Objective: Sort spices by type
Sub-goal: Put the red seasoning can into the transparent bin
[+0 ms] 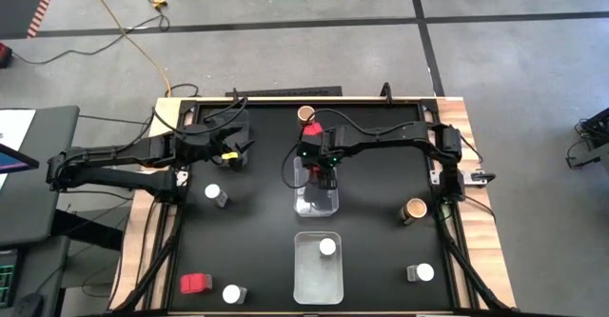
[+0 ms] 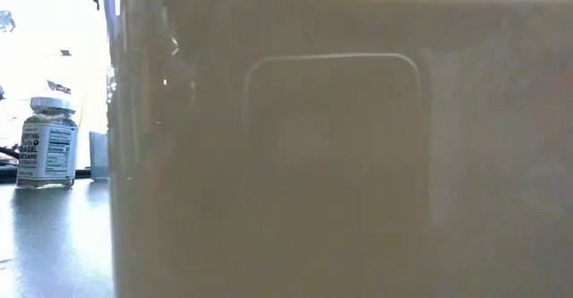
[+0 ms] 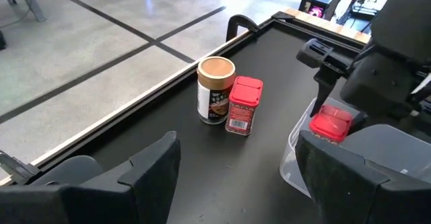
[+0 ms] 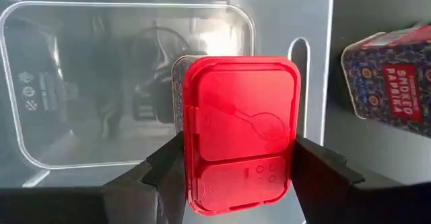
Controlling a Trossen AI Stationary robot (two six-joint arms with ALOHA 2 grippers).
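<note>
My right gripper (image 1: 324, 168) is opening around a red-lidded spice box (image 4: 239, 133) over the far clear tub (image 1: 317, 201) at the table's middle. Behind it a brown-topped jar (image 3: 215, 88) and a second red box (image 3: 242, 106) stand upright side by side on the mat. My left gripper (image 3: 236, 177) stands open and empty at the far left (image 1: 233, 152). The near tub (image 1: 317, 277) holds a white-lidded jar (image 1: 327, 247). Loose on the mat are white-lidded jars (image 1: 217, 195), (image 1: 232, 294), (image 1: 421, 273), a red box (image 1: 195, 283) and a brown-topped jar (image 1: 412, 210). My right gripper has the red box between its two fingers, one on each opposite side just under the lid's edge (image 4: 192, 153). The fingers come steeply from above. The box is upright, lid up, over the tub's opening; whether its base touches the tub floor is hidden.
The mat's raised rim (image 3: 155, 93) runs along the far edge behind the standing pair. The low view is almost filled by the near tub's wall (image 2: 340, 155), with one labelled jar (image 2: 47, 141) beside it. Loose items lie between the tubs and both side edges.
</note>
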